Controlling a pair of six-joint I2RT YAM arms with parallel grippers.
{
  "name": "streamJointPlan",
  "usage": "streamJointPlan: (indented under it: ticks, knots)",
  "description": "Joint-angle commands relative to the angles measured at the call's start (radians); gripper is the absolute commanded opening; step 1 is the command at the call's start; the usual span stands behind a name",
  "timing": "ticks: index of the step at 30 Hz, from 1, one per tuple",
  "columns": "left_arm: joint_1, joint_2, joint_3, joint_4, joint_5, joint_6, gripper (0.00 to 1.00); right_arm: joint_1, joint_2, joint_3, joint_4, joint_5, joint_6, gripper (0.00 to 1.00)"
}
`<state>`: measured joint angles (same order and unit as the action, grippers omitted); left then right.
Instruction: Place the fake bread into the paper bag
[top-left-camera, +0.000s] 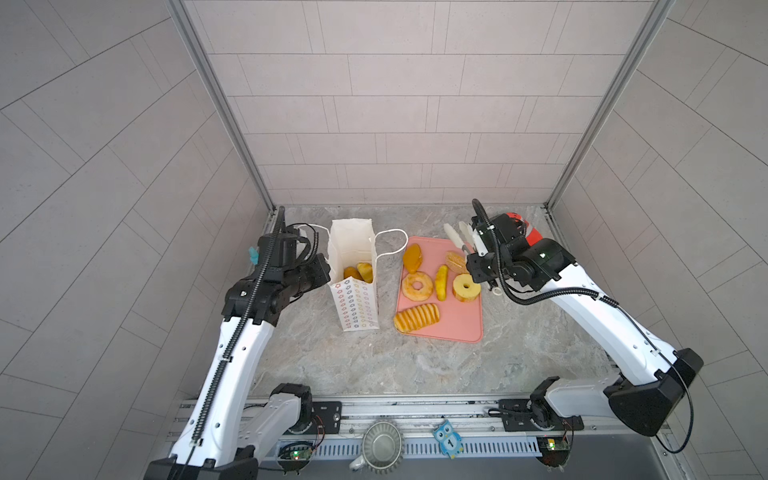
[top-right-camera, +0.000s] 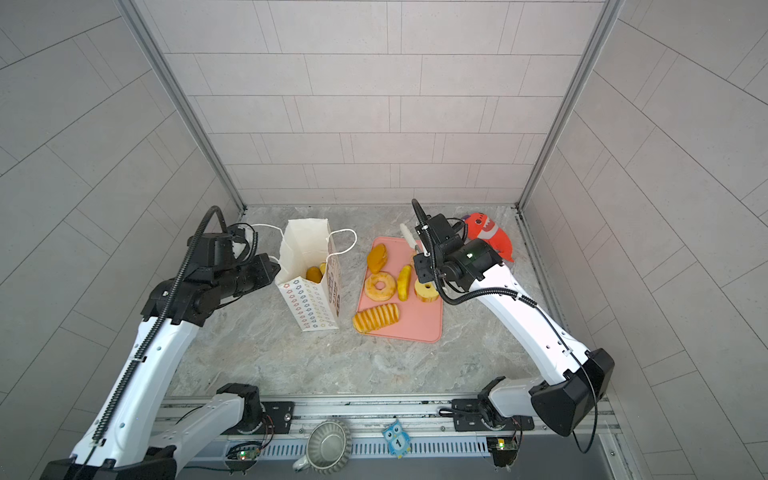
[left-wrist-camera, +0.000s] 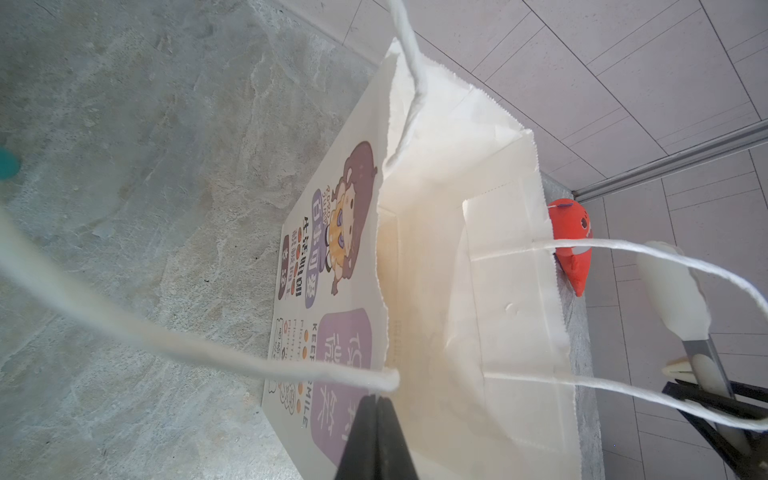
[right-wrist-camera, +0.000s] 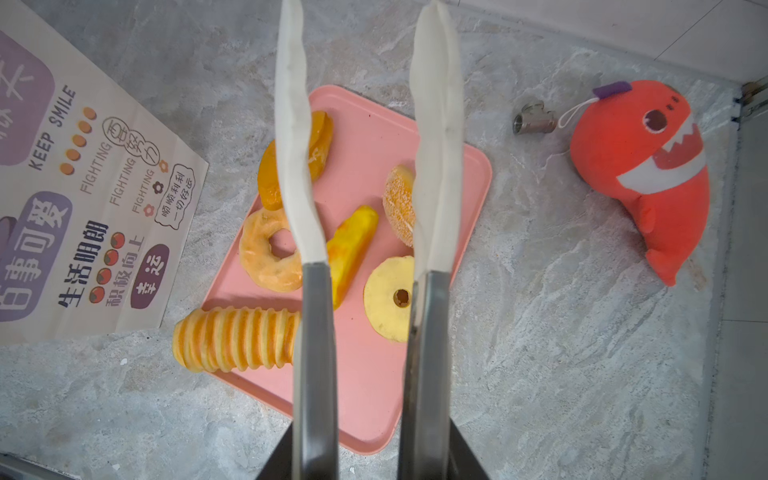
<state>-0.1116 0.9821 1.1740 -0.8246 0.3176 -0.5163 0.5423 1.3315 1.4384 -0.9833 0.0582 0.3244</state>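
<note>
White paper bag (top-left-camera: 355, 303) upright, mouth up | left tool (left-wrist-camera: 375, 415) clamps rim | right tool (right-wrist-camera: 370, 457) holds spread tongs (right-wrist-camera: 316, 332)

You can read "KEEP SMILE" and "FIGHTING" on the paper bag (right-wrist-camera: 95, 199). The owl tag (top-left-camera: 448, 438), lower middle in both top views, shows "1".

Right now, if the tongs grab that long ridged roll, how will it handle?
The ridged roll looks like foam, so it is probably light and squashy. Its ridges should give grip. One end overhangs the pink tray, so a nudge might tip it off.
</note>
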Motion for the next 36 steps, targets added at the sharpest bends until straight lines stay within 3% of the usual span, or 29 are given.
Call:
streamJointPlan:
  ticks: [1,22,36]
  knots:
    - [0.007,-0.011,-0.006,-0.005,-0.001,0.008,0.04,-0.005,0.016,-0.048,0.034,-0.028,-0.004,0.39]
    - [0.006,-0.015,-0.023,0.009,0.002,0.004,0.04,-0.001,0.069,-0.251,0.014,-0.167,0.045,0.4]
    - [0.012,-0.023,-0.042,0.025,0.015,0.005,0.04,0.016,0.069,-0.283,0.025,-0.166,0.087,0.45]
